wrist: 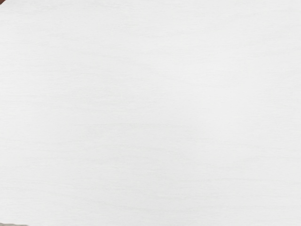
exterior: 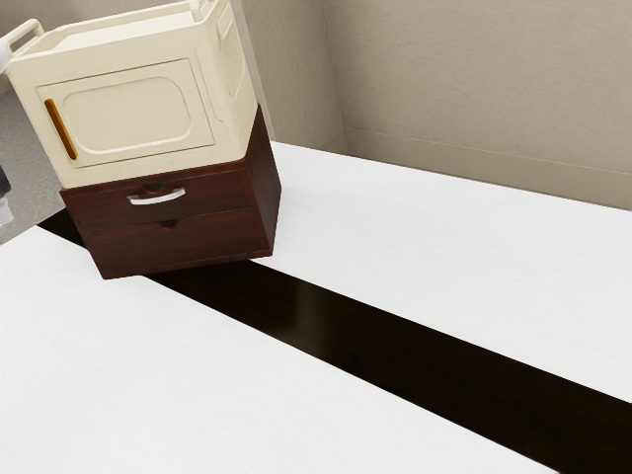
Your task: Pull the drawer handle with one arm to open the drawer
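A dark reddish-brown cabinet [exterior: 185, 242] with two drawers stands at the exterior view's left. Its upper drawer [exterior: 222, 197] carries a curved silver handle [exterior: 157, 198] on the front. Both drawer fronts look flush with the cabinet, so the drawers appear shut. The lower drawer [exterior: 202, 238] has a small dark notch at its top edge. From the wrist view, my hand looks onto the white tabletop [wrist: 150, 113], with a sliver of something brown at one corner.
On top of the cabinet sits a cream box [exterior: 128, 114] with an orange-brown strip handle. A white table [exterior: 415, 237] crossed by a dark band [exterior: 346, 331] extends toward the exterior view's right. White and dark pieces, probably the arm, edge in at the exterior view's left.
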Robot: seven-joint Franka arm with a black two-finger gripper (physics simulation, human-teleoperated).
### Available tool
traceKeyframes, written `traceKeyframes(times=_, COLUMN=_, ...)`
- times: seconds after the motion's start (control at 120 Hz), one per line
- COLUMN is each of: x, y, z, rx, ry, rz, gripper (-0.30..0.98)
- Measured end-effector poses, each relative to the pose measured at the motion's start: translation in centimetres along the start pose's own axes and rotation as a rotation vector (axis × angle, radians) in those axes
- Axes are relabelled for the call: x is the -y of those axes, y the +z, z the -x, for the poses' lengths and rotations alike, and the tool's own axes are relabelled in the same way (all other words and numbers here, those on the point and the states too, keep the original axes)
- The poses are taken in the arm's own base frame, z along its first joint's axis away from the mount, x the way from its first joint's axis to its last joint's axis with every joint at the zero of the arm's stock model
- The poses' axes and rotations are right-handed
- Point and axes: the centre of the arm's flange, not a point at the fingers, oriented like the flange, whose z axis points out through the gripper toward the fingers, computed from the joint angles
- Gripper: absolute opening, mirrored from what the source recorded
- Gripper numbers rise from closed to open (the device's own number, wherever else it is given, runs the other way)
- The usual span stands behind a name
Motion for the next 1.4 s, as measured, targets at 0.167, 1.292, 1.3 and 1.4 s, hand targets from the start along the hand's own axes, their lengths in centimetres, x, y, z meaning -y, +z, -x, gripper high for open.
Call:
traceKeyframes(times=0.167, x=0.8, y=-1.4, z=-1.4, rx=-0.137, ry=0.118, rz=-0.077, gripper=0.69)
traceKeyframes(times=1.292, x=-0.7, y=8.9, z=-10.8, rx=-0.065, ry=0.547, rz=-0.245, gripper=0.69)
traceKeyframes(times=1.3, x=-0.6, y=8.9, z=-10.9, rx=-0.067, ry=0.549, rz=-0.249, gripper=0.69)
traceKeyframes(times=1.4, x=0.8, y=10.0, z=-11.3, rx=-0.08, ry=0.548, rz=-0.281, gripper=0.69)
